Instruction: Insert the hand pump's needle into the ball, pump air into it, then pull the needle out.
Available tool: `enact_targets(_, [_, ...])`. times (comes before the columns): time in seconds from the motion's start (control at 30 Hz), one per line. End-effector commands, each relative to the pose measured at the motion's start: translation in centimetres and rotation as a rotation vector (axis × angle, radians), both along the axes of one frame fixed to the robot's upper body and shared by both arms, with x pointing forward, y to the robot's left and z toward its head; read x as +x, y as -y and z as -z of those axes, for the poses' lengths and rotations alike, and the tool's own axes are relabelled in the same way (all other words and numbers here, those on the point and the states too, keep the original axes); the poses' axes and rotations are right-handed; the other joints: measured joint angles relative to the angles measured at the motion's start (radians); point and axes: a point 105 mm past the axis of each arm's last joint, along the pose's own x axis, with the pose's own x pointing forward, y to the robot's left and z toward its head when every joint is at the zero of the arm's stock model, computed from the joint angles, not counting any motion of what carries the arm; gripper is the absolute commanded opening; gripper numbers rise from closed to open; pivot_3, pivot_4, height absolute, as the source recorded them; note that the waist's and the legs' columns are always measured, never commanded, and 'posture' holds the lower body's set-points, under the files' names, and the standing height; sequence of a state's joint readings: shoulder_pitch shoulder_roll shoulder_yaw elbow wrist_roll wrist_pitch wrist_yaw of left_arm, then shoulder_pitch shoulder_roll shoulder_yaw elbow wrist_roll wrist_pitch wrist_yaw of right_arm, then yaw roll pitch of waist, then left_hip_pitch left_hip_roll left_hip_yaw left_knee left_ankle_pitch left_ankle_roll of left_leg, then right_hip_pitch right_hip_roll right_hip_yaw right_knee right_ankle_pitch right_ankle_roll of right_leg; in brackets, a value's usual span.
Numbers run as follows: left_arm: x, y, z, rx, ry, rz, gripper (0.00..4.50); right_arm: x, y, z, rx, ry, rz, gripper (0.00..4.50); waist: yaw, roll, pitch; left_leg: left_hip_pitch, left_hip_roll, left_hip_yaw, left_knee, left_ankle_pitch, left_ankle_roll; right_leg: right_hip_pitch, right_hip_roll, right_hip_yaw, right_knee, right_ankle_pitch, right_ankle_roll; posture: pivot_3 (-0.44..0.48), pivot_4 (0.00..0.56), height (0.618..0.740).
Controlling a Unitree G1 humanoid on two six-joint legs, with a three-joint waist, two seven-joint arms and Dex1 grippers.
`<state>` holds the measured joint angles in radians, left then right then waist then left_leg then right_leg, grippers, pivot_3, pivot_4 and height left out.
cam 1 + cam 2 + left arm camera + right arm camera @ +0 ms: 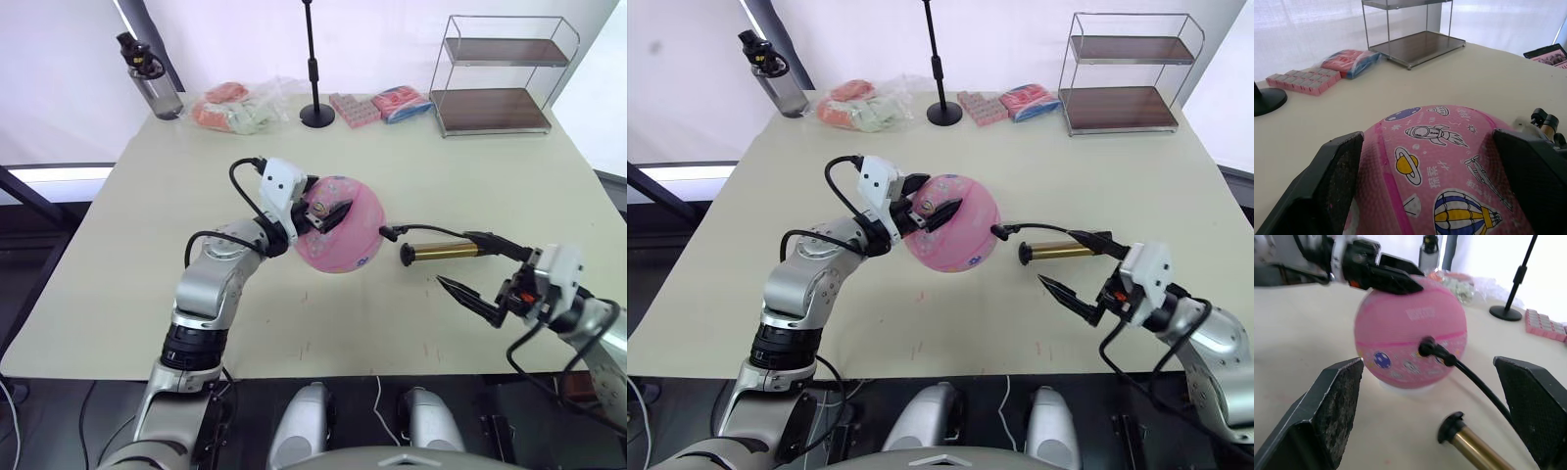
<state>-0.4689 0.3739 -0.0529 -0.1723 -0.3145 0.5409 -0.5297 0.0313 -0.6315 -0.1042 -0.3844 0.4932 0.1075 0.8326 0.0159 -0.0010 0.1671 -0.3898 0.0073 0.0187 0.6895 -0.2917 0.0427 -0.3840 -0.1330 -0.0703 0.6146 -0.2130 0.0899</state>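
Note:
The pink ball (343,240) with cartoon prints rests mid-table. My left gripper (331,213) reaches over its top from the left, one finger on either side, shut on it; the pads (1334,181) press the ball's sides. The hand pump (443,253), a bronze cylinder with black caps, lies on the table right of the ball. Its black hose (1474,382) curves to a black fitting (1429,348) seated against the ball; the needle is hidden inside the ball. My right gripper (456,259) is open, with its fingers astride the pump's handle end and not touching it.
Along the far edge stand a water bottle (152,83), a plastic bag of goods (235,108), a black stand base (316,116), pink blocks (355,109), a red-blue packet (402,102) and a wire shelf (505,73). Bare tabletop (323,333) lies in front of the ball.

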Motion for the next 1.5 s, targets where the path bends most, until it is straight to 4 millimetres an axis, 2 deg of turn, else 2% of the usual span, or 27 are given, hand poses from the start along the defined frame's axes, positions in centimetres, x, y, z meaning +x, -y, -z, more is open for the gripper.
enact_targets(0.03, [-0.1, 0.3, 3.1, 0.029, -0.094, -0.001, 4.50, 1.4, -0.7, 0.0, -0.108, 0.052, 0.005, 4.45, 0.001, 0.000, 0.000, 0.002, 0.000, 0.000, 0.000, 0.000, 0.000, 0.000, 0.000, 0.001, 0.001, 0.000, 0.000, 0.000, 0.150, 0.736])
enact_targets(0.2, [-0.1, 0.4, 3.9, 0.016, -0.109, -0.005, 4.50, 3.9, -2.0, 1.0, -0.320, 0.150, -0.010, 4.45, 0.000, -0.001, 0.000, 0.007, 0.000, 0.001, 0.000, 0.000, 0.000, 0.003, 0.000, 0.004, 0.004, 0.000, 0.000, 0.000, 0.150, 0.736])
enact_targets(0.33, [0.0, 0.6, 4.3, 0.009, -0.113, -0.007, 4.50, 5.3, -2.4, 1.8, -0.419, 0.195, -0.011, 4.45, 0.002, -0.001, 0.000, 0.007, 0.000, 0.001, 0.000, 0.000, 0.000, 0.003, 0.000, 0.004, 0.006, 0.000, 0.000, 0.000, 0.150, 0.736])
enact_targets(0.6, [0.2, 0.9, 4.6, 0.002, -0.115, -0.005, 4.50, 7.5, -4.5, 0.8, -0.455, 0.344, -0.012, 4.45, 0.002, -0.001, -0.001, 0.008, 0.000, 0.001, 0.001, 0.001, -0.001, 0.003, 0.000, 0.005, 0.007, 0.000, 0.000, 0.000, 0.150, 0.736])
enact_targets(0.93, [0.3, 1.0, 4.6, 0.003, -0.114, -0.003, 4.50, 8.1, -6.1, 0.7, -0.462, 0.406, -0.044, 4.45, 0.002, -0.001, -0.001, 0.008, 0.000, 0.001, 0.001, 0.001, -0.001, 0.003, 0.000, 0.005, 0.007, 0.000, 0.000, 0.000, 0.150, 0.736])
enact_targets(1.03, [0.4, 1.0, 4.6, 0.004, -0.112, -0.005, 4.50, 8.1, -6.5, 0.6, -0.457, 0.415, -0.051, 3.74, 0.002, -0.001, -0.001, 0.008, 0.000, 0.001, 0.001, 0.001, -0.001, 0.003, 0.000, 0.005, 0.007, 0.000, 0.000, 0.000, 0.150, 0.736])
enact_targets(1.13, [0.4, 0.9, 4.6, 0.006, -0.112, -0.007, 4.50, 8.0, -6.7, 0.6, -0.452, 0.422, -0.060, 2.10, 0.002, -0.001, -0.001, 0.008, 0.000, 0.001, 0.001, 0.001, -0.001, 0.004, 0.000, 0.005, 0.007, 0.000, 0.000, 0.000, 0.150, 0.736])
enact_targets(1.2, [0.3, 0.9, 4.6, 0.007, -0.112, -0.008, 4.50, 7.9, -6.7, 0.5, -0.449, 0.426, -0.068, 1.32, 0.001, -0.001, -0.001, 0.008, 0.000, 0.001, 0.001, 0.001, -0.001, 0.004, 0.000, 0.005, 0.007, 0.000, 0.000, 0.000, 0.150, 0.736])
enact_targets(1.23, [0.3, 0.9, 4.6, 0.008, -0.112, -0.008, 4.50, 7.9, -6.7, 0.5, -0.447, 0.428, -0.071, 0.70, 0.001, -0.001, -0.001, 0.008, 0.000, 0.001, 0.001, 0.001, -0.001, 0.003, 0.000, 0.005, 0.007, 0.000, 0.000, 0.000, 0.150, 0.736])
enact_targets(1.27, [0.3, 0.9, 4.6, 0.009, -0.113, -0.009, 4.50, 7.8, -6.8, 0.5, -0.442, 0.430, -0.074, 0.41, 0.001, -0.001, -0.001, 0.008, 0.000, 0.001, 0.001, 0.001, -0.001, 0.003, 0.000, 0.005, 0.007, 0.000, 0.000, 0.000, 0.150, 0.736])
enact_targets(1.5, [0.5, 0.3, 5.8, 0.047, -0.145, -0.041, 4.50, 6.9, -5.8, 0.9, -0.369, 0.347, -0.101, 0.38, 0.004, -0.001, -0.001, 0.008, 0.000, 0.000, 0.001, 0.001, -0.001, 0.004, 0.000, 0.004, 0.007, 0.000, 0.000, 0.000, 0.150, 0.736])
